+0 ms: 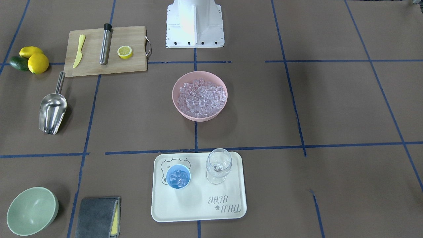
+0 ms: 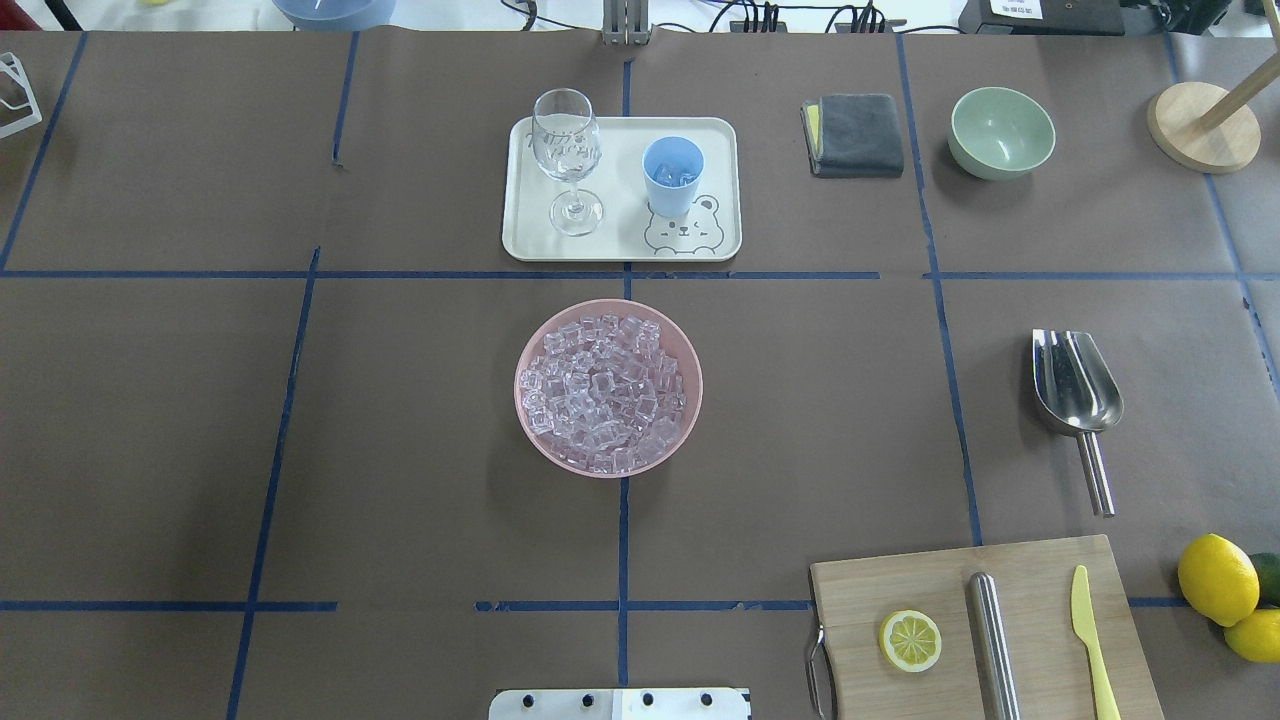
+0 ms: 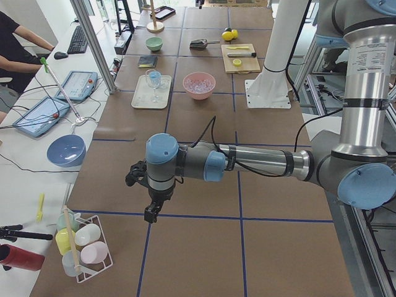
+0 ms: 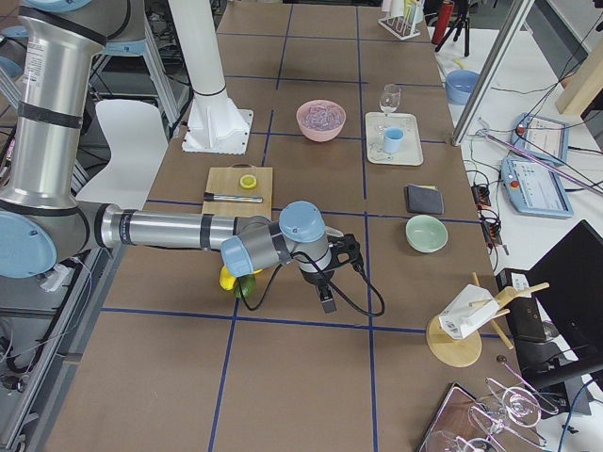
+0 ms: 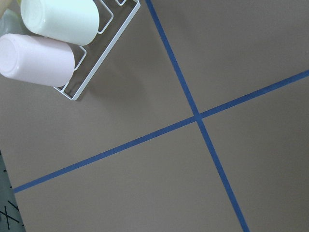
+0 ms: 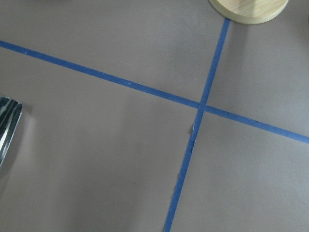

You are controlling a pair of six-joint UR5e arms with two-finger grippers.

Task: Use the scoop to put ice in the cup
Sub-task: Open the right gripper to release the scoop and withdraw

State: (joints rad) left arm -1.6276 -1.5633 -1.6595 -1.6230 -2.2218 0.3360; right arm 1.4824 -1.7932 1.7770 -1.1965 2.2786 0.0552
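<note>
The ice point(image 1: 200, 97) fills a pink bowl point(image 1: 211, 116) at the table's middle; it also shows in the overhead view point(image 2: 605, 390). The light-blue cup point(image 1: 178, 177) stands on a cream tray point(image 1: 231, 205) and holds a few ice cubes. The steel scoop point(image 1: 52, 110) lies free on the table, trough empty, and also shows in the overhead view point(image 2: 1075, 385). My left gripper point(image 3: 151, 210) hangs over bare table far from these. My right gripper point(image 4: 327, 299) hangs well above the table beyond the lemons. Both show only in side views, so I cannot tell whether they are open.
A clear wine glass point(image 1: 218, 165) stands beside the cup on the tray. A cutting board point(image 1: 89, 66) holds a half lemon, a yellow knife and a steel cylinder. Lemons point(image 1: 38, 62), a green bowl point(image 1: 31, 211), a grey cloth point(image 1: 97, 216), a cup rack point(image 5: 72, 43) and a wooden stand point(image 2: 1200, 125) lie around.
</note>
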